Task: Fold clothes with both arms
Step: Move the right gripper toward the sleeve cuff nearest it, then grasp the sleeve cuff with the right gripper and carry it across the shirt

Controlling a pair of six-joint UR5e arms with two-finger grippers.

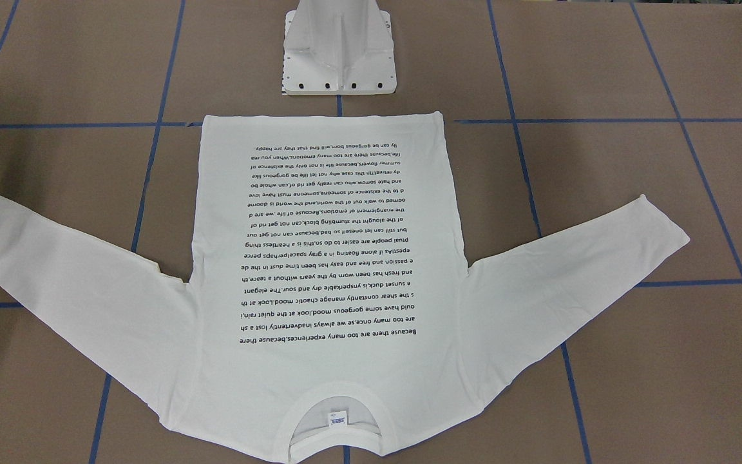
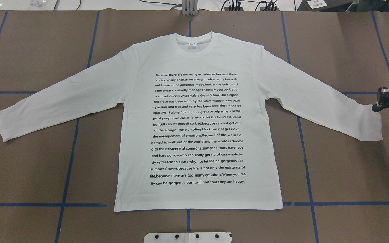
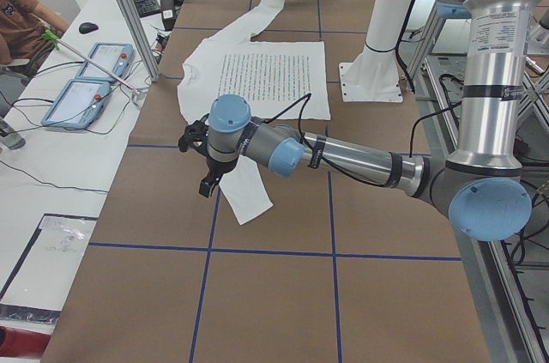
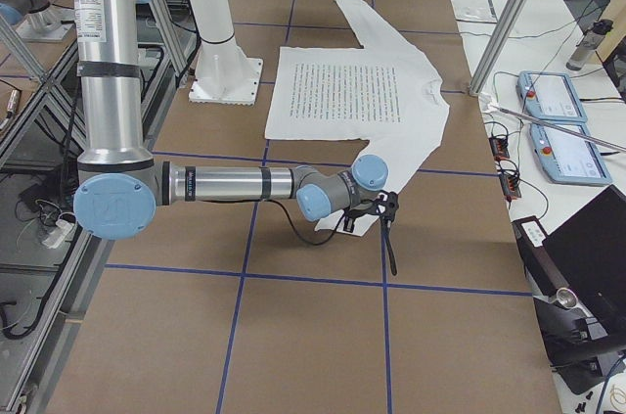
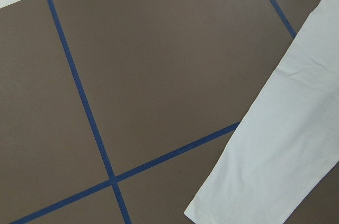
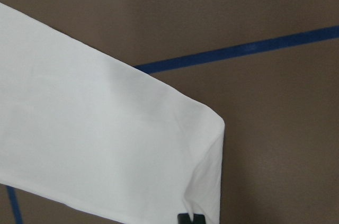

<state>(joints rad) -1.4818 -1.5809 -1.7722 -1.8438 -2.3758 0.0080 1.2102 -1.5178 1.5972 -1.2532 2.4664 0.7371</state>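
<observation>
The white long-sleeved T-shirt lies flat on the brown table, black text up, with both sleeves spread; it also shows in the front-facing view. Its collar is on the far side from the robot. My right gripper is at the far corner of the right sleeve's cuff. A black fingertip rests on the creased cuff edge, and the gripper looks shut on it. My left gripper hovers beside the left sleeve's cuff; I cannot tell whether it is open or shut. The left wrist view shows much of that sleeve and the taped table.
The white pedestal base stands just behind the shirt's hem. Blue tape lines grid the table. Two teach pendants lie on the side bench, and a person sits there.
</observation>
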